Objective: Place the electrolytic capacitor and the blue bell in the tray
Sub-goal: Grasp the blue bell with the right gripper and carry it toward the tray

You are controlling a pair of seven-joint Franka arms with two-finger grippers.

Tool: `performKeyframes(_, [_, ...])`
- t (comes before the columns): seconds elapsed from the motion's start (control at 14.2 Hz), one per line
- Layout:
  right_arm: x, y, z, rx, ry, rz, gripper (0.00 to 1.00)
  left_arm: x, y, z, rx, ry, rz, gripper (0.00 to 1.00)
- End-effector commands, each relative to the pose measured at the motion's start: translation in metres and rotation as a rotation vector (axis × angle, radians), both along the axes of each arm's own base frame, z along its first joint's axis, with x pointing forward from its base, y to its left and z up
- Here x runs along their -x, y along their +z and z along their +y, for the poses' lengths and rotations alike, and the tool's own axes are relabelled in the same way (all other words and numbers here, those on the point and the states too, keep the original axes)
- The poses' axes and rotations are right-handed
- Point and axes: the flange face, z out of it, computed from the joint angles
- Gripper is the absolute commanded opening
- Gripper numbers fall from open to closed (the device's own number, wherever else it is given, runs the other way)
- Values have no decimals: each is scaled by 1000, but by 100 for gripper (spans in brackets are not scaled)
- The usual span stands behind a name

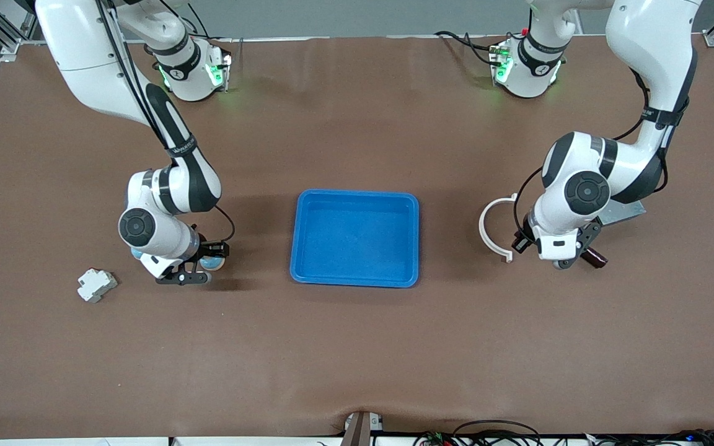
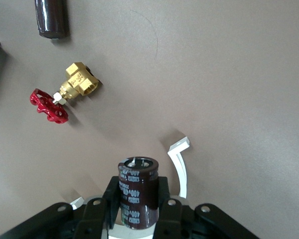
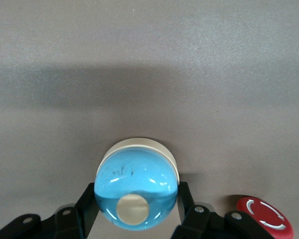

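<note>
The left gripper (image 2: pixel 139 211) squeezes the capacitor (image 2: pixel 138 191); the right gripper (image 3: pixel 135 211) squeezes the blue bell (image 3: pixel 135 191). The tray (image 1: pixel 354 238) sits between them. The round bell could slip out.

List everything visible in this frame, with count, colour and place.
tray: 1, bright blue, table centre, nothing in it
blue bell: 1, in right gripper
electrolytic capacitor: 1, dark brown, in left gripper
second capacitor: 1, dark brown, lying on the table
valve: 1, brass, red handwheel
white ring: 1, open, beside left gripper
white block: 1, right arm's end
red button: 1, beside the bell
right gripper: low beside tray
left gripper: raised beside tray
</note>
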Motion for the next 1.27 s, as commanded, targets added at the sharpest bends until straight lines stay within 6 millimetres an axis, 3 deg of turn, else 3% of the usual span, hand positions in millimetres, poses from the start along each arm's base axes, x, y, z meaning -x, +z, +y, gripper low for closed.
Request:
performKeyframes(0.0, [-3, 10, 4, -6, -13, 15, 7, -1, 3, -3, -14, 8, 2, 0])
performKeyframes(0.14, [1, 39, 10, -11, -40, 46, 7, 0, 2, -4, -15, 5, 4, 0])
performKeyframes(0.35, [16, 79, 53, -3, -112, 63, 6, 0, 3, -4, -14, 6, 2, 0])
performKeyframes(0.49, [29, 91, 87, 10, -143, 69, 6, 0, 4, -5, -14, 6, 1, 0])
performKeyframes(0.92, [69, 98, 180, 46, -248, 53, 6, -1, 7, -12, -11, -1, -7, 0])
performKeyframes(1.2, [91, 95, 216, 48, -258, 57, 6, -2, 8, -13, -10, -2, -9, 0])
